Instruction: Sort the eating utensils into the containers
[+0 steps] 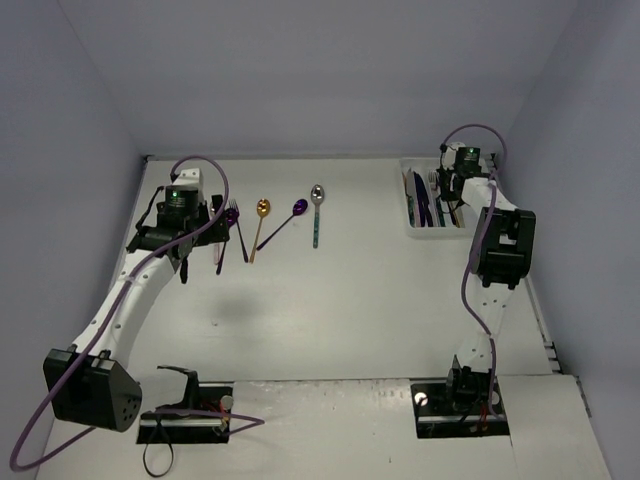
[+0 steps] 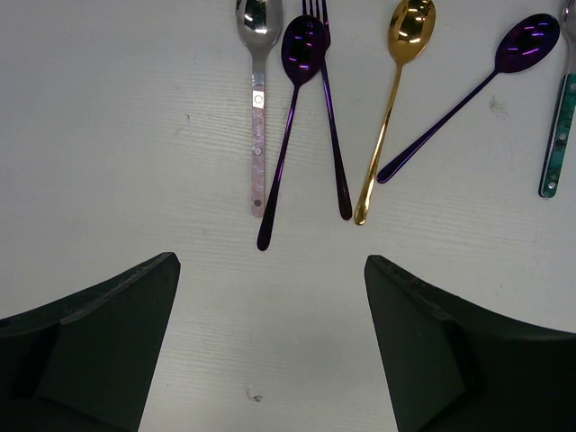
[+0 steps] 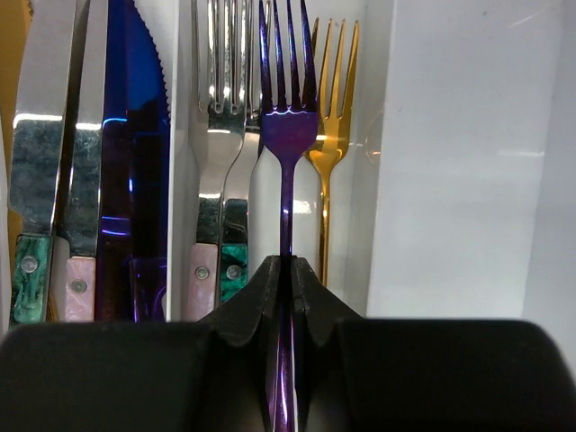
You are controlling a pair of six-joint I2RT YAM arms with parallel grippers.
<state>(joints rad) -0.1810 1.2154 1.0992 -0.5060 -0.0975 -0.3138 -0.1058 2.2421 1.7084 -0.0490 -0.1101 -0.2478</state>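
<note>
Several utensils lie in a row on the table: a pink-handled silver spoon, a purple spoon, a dark fork, a gold spoon, a second purple spoon and a teal-handled spoon. My left gripper is open and empty, above the table just short of the handle ends. My right gripper is shut on a purple fork, held over the white tray, above the compartment with silver forks and a gold fork.
The compartment to the left holds knives, among them a dark blue one. The compartment to the right of the forks shows only white plastic. The tray stands at the back right near the wall. Both arm bases sit at the near edge.
</note>
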